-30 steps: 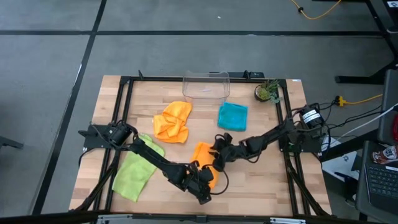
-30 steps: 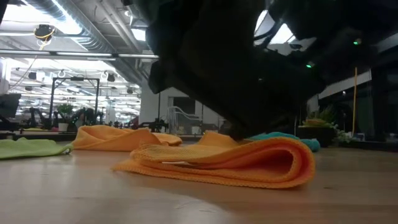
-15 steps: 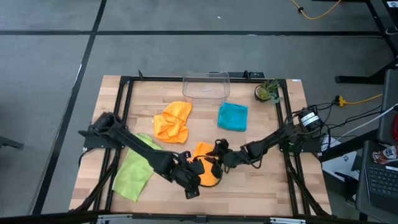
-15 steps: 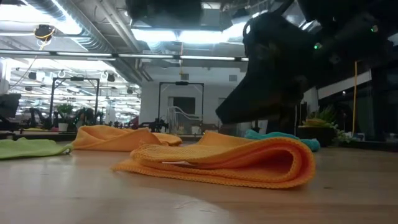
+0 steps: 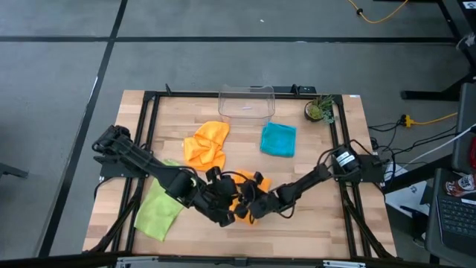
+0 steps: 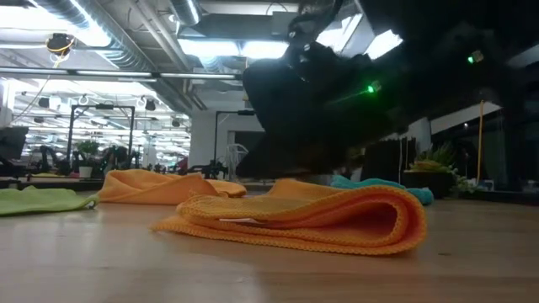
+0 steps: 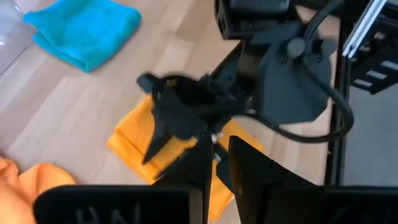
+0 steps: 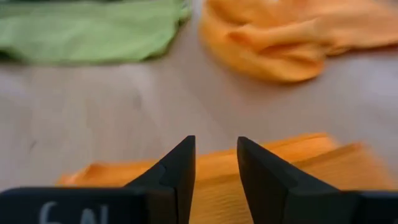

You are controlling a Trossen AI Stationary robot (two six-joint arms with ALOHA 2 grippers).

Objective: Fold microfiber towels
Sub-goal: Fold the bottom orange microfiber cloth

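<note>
Near the bench's front middle, my left pincer (image 5: pixel 223 211) and right pincer (image 5: pixel 249 210) hover slightly parted, empty, over the folded orange towel (image 5: pixel 245 195). Teal towel (image 5: pixel 278 138) looks folded; crumpled orange towel (image 5: pixel 206 144) and green towel (image 5: pixel 161 203) remain.

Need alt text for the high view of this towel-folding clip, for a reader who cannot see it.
Seen from above, both dark arms meet over a folded orange towel near the table's front edge, left gripper and right gripper close together above it. A crumpled orange towel and a folded teal towel lie farther back before a clear bin; a lime green towel lies at left.
</note>
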